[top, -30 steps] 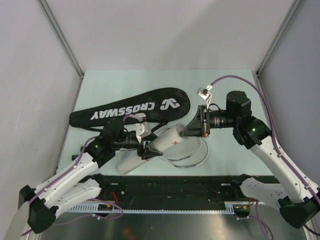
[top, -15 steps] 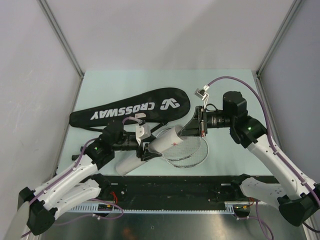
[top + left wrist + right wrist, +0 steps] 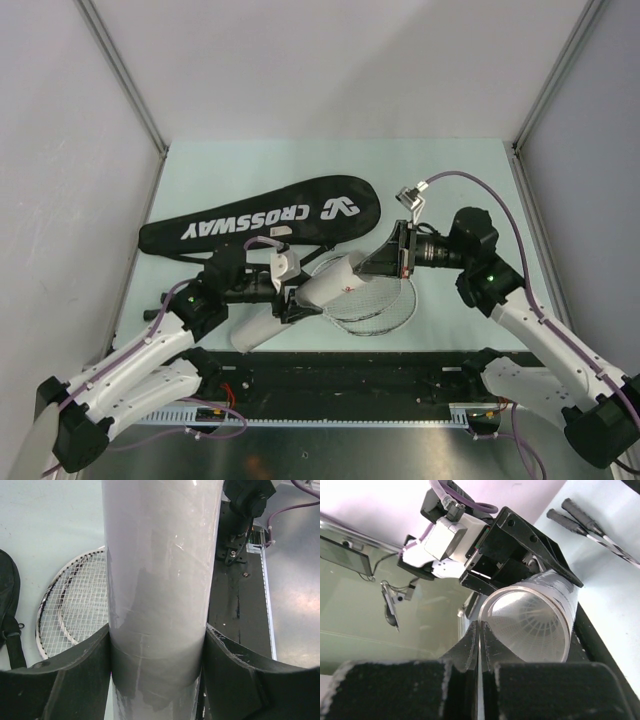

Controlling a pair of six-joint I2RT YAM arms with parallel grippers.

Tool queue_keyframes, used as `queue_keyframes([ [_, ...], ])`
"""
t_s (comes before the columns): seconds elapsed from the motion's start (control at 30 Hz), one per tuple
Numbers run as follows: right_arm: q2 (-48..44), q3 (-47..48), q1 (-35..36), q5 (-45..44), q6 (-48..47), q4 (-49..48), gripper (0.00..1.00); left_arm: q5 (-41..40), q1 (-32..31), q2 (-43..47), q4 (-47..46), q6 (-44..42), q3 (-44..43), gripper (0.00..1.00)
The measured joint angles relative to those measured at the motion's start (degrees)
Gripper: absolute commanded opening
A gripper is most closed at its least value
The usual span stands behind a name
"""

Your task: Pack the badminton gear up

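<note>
The left gripper is clamped on the white tube partway along its length. In the left wrist view both black fingers press against the tube's wall, one on each side, spread only as wide as the tube itself. The tube is held tilted, with its closed end low toward the near edge of the table and its open mouth raised toward the right arm.

The right gripper points straight at that mouth. Its own camera shows the two fingers drawn together, with only a hairline slit between them. The tips sit at the near rim of the tube; whether they touch it cannot be told. Inside the tube the ribbed white skirt of a shuttlecock shows, set a little way down from the rim.

Under the tube's open end lie the two rackets, heads stacked flat on the table; their strings show beside the tube in the left wrist view, and their black handles lie side by side. The black CROSSWAY racket bag lies flat behind both grippers, its edge just beside the racket heads.
</note>
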State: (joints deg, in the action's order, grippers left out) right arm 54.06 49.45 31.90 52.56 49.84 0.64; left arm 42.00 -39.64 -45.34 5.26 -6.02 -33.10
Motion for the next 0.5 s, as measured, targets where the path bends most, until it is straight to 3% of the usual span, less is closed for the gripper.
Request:
queue_keyframes([
  [0.27, -2.3, -9.1, 1.5, -5.8, 15.1, -20.8, 0.00, -0.8, 0.0, 0.7, -2.8, 1.1, 0.2, 0.00],
  [0.5, -1.3, -12.3, 4.2, -9.8, 24.7, -30.5, 0.00, -1.2, 0.1, 2.4, -4.9, 1.7, 1.3, 0.00],
])
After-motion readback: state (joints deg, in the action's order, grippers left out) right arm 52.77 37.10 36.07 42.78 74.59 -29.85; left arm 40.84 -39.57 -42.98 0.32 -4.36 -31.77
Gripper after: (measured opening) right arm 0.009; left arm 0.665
